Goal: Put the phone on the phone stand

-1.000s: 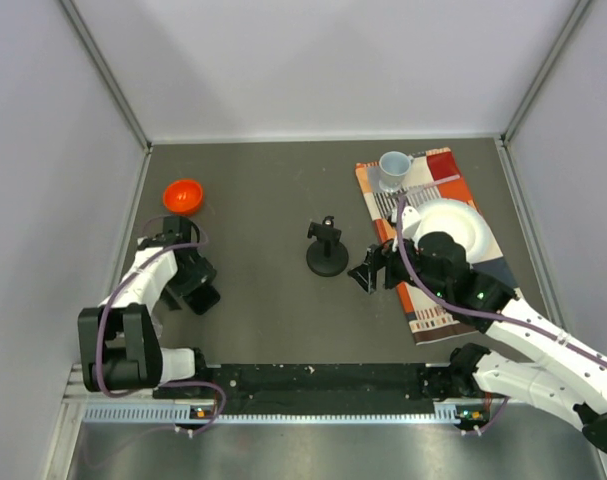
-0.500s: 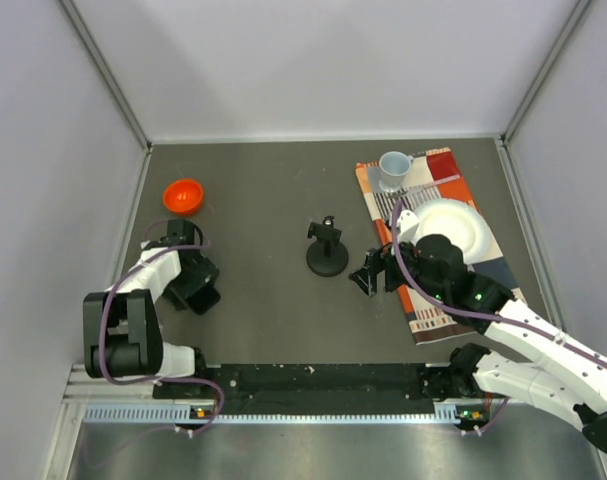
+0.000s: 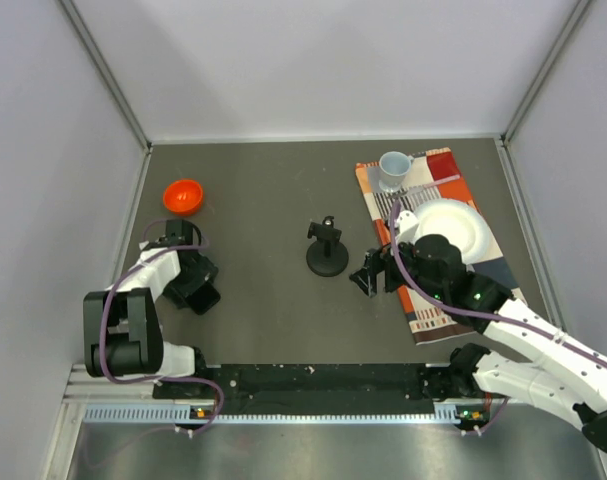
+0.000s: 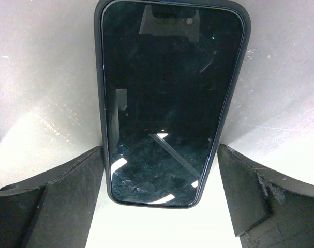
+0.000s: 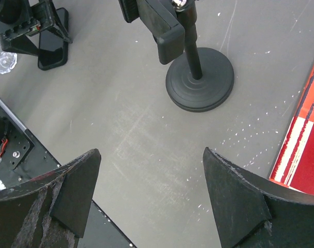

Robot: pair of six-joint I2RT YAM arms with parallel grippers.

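A dark grey matt table (image 3: 263, 190) fills the floor of a booth. Its surface shows pale specks and fine scratches in the right wrist view. Plain pale walls close it in at the back (image 3: 323, 60), left (image 3: 43, 150) and right (image 3: 583, 160), joined by grey metal corner strips (image 3: 103, 70). A black rail (image 3: 323, 378) and a ribbed silver strip (image 3: 323, 412) line the near edge. The light is soft and even, probably from overhead.

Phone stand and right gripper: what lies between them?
Only bare table separates the right gripper from the stand, shown in the right wrist view.
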